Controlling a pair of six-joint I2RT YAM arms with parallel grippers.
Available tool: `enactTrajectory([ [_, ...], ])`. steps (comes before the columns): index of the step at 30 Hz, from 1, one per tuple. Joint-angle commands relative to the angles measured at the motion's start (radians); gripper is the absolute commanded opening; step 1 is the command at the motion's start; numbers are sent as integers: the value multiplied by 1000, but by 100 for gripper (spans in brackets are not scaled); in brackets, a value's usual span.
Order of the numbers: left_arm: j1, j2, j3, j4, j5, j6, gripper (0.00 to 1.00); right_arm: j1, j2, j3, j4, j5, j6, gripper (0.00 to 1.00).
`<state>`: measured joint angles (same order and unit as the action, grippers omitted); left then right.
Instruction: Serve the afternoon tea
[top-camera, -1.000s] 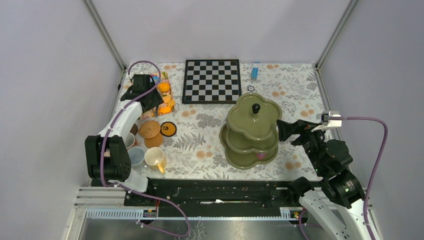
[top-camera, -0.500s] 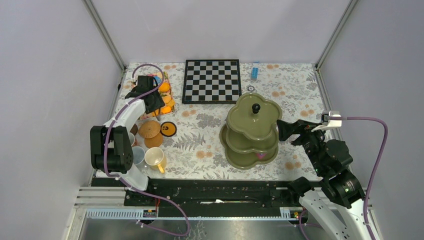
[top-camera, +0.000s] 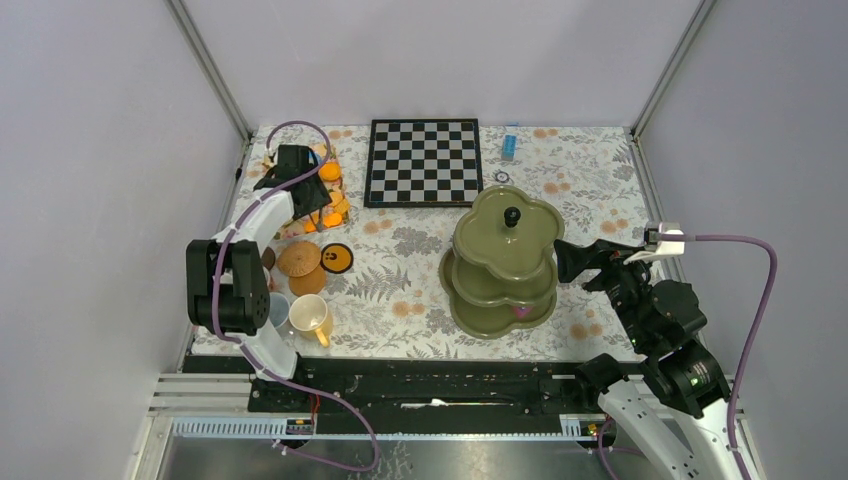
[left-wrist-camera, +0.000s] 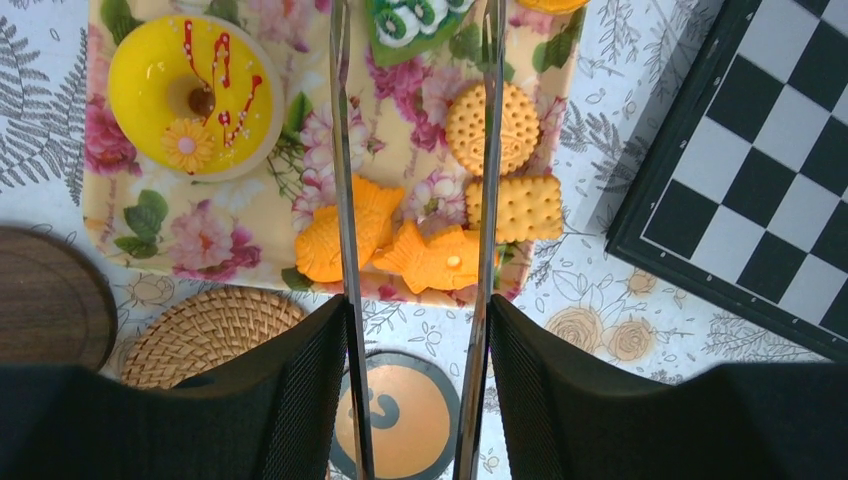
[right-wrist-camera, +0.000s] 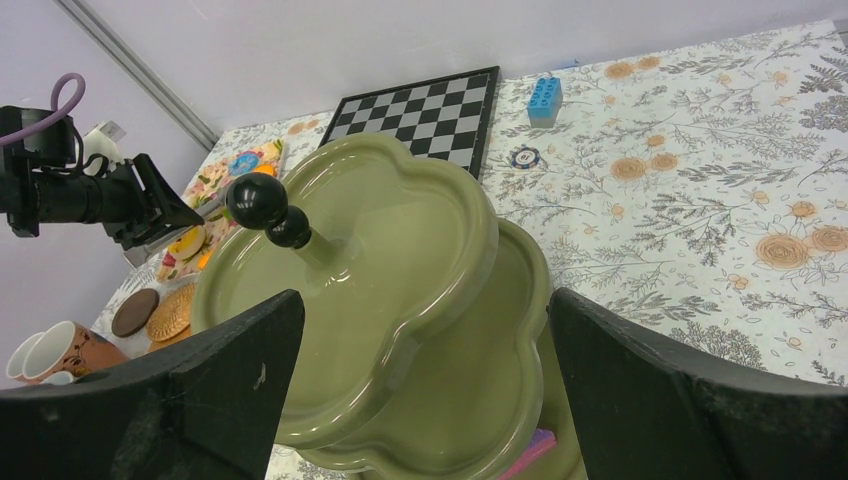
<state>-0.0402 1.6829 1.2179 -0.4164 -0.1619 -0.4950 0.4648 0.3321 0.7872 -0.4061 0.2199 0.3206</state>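
Note:
The olive-green three-tier stand (top-camera: 505, 262) with its black knob (top-camera: 511, 215) stands right of centre; a pink sweet (top-camera: 520, 312) lies on its bottom tier. My right gripper (top-camera: 566, 262) is open and empty beside the stand's right side, and the stand (right-wrist-camera: 400, 260) fills its view. My left gripper (top-camera: 300, 190) is part open, holding metal tongs (left-wrist-camera: 340, 200), whose spread blades hang over orange biscuits (left-wrist-camera: 440, 258) on the floral tray (left-wrist-camera: 250, 215). A yellow doughnut (left-wrist-camera: 190, 95) lies at the tray's left. Mugs (top-camera: 310, 318) and coasters (top-camera: 298, 258) sit at the near left.
The chessboard (top-camera: 424, 162) lies at the back centre, right of the tray. A blue brick (top-camera: 509, 145) and a small chip (top-camera: 501, 177) lie behind the stand. An orange-and-black coaster (left-wrist-camera: 405, 415) lies just below the tray. Cage posts and walls close in the table.
My left arm has stretched farther back, carrying the tongs a little farther over the floral tray. The right arm and the stand have not moved.

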Motion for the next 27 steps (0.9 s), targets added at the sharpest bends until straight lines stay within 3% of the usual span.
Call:
enactTrajectory([
  [1, 0, 9, 70, 52, -11, 9, 55, 5, -11, 1, 34, 20, -11, 98],
  [14, 0, 34, 92, 32, -36, 13, 47, 5, -19, 1, 32, 22, -12, 98],
  [20, 0, -20, 88, 22, -60, 45, 35, 6, -18, 0, 33, 20, -9, 98],
  [27, -11, -152, 89, -39, -56, 115, 30, 5, -20, 0, 33, 22, -6, 98],
])
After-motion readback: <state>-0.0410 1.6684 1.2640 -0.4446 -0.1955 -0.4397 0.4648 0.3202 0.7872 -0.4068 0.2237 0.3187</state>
